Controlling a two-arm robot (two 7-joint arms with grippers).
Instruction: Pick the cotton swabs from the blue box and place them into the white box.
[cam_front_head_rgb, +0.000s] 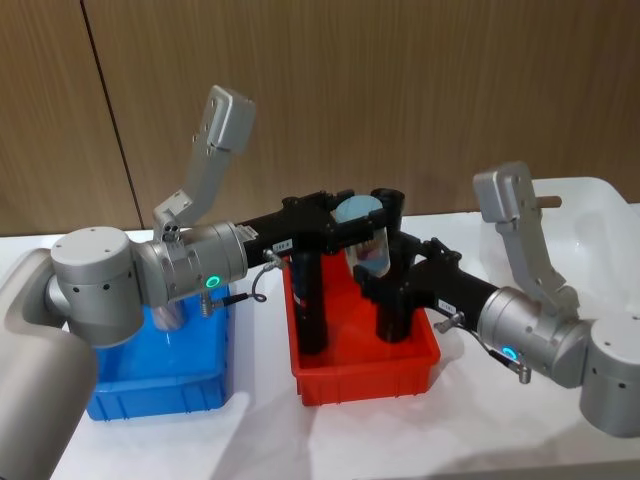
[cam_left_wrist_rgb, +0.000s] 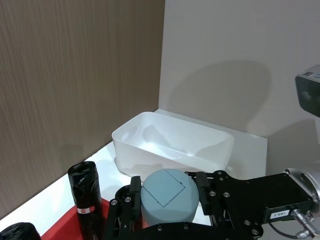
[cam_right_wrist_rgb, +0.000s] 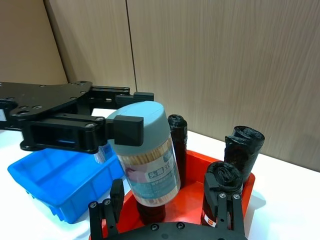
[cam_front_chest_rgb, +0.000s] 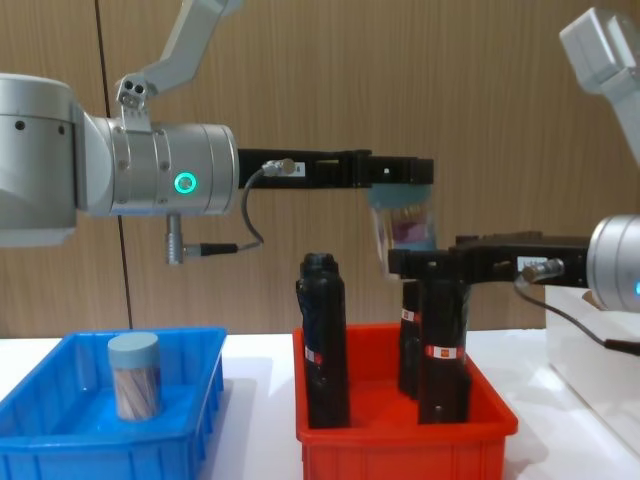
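My left gripper (cam_front_head_rgb: 357, 215) (cam_front_chest_rgb: 405, 170) is shut on the pale blue lid of a cotton swab jar (cam_front_head_rgb: 372, 250) (cam_right_wrist_rgb: 150, 165) (cam_front_chest_rgb: 405, 222), which hangs upright above the red bin. Around the jar's lower part, my right gripper (cam_front_head_rgb: 378, 272) (cam_right_wrist_rgb: 167, 192) (cam_front_chest_rgb: 410, 263) is open, one finger on each side, apart from it. Another cotton swab jar (cam_front_chest_rgb: 133, 375) stands in the blue box (cam_front_head_rgb: 150, 395) (cam_front_chest_rgb: 60, 450) at the left. The white box (cam_front_head_rgb: 600, 215) (cam_left_wrist_rgb: 175, 145) sits at the far right.
A red bin (cam_front_head_rgb: 370, 380) (cam_front_chest_rgb: 400, 450) in the middle holds four tall black cylinders (cam_front_head_rgb: 308, 300) (cam_front_chest_rgb: 325, 340) directly under and beside the held jar. A wooden wall stands behind the table.
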